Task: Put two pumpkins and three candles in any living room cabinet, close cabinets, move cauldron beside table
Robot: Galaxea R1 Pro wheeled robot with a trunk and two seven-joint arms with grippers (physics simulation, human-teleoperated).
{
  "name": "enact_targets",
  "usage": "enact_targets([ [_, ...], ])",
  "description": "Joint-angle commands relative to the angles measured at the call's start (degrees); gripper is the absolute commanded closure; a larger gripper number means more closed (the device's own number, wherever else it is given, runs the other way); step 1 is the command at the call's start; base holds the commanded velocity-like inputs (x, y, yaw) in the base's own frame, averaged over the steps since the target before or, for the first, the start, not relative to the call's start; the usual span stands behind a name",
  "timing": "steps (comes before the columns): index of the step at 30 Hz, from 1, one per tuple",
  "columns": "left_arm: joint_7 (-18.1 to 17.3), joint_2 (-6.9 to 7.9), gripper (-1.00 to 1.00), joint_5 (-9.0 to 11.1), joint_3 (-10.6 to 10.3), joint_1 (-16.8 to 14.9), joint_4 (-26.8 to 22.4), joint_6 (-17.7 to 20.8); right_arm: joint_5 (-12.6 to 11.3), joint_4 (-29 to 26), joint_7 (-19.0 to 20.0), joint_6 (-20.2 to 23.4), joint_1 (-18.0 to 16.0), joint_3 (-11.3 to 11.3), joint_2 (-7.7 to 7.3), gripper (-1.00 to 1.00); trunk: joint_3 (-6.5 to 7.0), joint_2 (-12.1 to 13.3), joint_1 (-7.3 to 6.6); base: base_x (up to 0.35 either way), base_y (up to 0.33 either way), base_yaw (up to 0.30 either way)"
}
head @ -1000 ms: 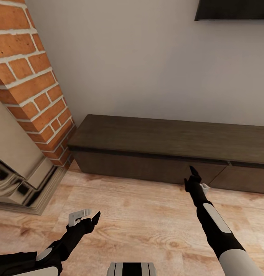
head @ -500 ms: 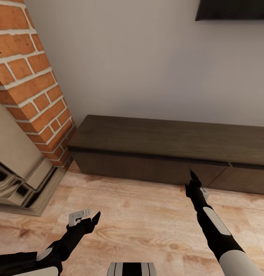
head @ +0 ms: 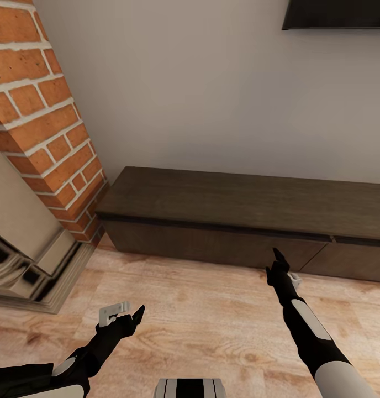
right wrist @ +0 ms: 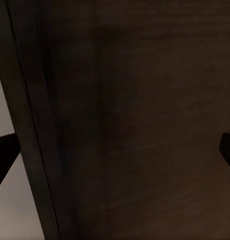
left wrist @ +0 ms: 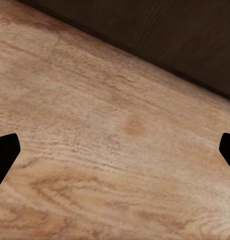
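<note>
The cabinet (head: 239,218), a long, low dark-brown unit, stands against the grey wall with its drawer fronts flush and shut. My right gripper (head: 277,258) is open, held just in front of a drawer front right of the middle; the right wrist view shows that dark front (right wrist: 145,100) up close between the spread fingertips. My left gripper (head: 130,319) is open and empty, hovering low over the wooden floor (left wrist: 104,125) well short of the cabinet (left wrist: 165,35). The pumpkins, candles, cauldron and table are out of view.
A red brick fireplace (head: 41,127) with a glossy stone surround (head: 30,265) rises at the left, close to the cabinet's left end. A dark screen (head: 336,14) hangs on the wall above. Pale plank floor (head: 201,320) lies between me and the cabinet.
My right gripper has sunk slightly lower in front of the drawer front. The left arm has stayed put, and both grippers have kept their opening.
</note>
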Motion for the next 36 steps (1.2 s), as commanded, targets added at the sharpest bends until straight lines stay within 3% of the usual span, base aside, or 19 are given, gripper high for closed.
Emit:
enact_targets([
  [1,0.16,0.01,-1.0,0.12,-0.17,-0.11,-0.07,-0.21,-0.62,0.0,0.24,-0.15,-0.02,0.13,0.01,-1.0,-0.04,-0.02,-0.01,0.001,0.0,0.0],
  [8,0.16,0.01,-1.0,0.12,-0.17,-0.11,-0.06,-0.21,-0.14,-0.02,0.14,-0.12,-0.02,0.37,-0.53,-1.0,-0.04,-0.02,-0.01,0.0,0.0,0.0],
  [15,0.16,0.01,-1.0,0.12,-0.17,-0.11,-0.08,-0.21,0.04,0.06,-0.26,-0.07,-0.02,0.42,-2.17,-1.0,-0.04,-0.02,-0.01,0.035,0.0,0.0],
  [36,0.07,-0.05,-1.0,0.06,-0.34,-0.11,-0.07,-0.21,0.75,0.15,-0.27,0.19,-0.02,0.65,-2.49,-1.0,-0.04,-0.02,-0.01,0.09,0.015,0.0],
])
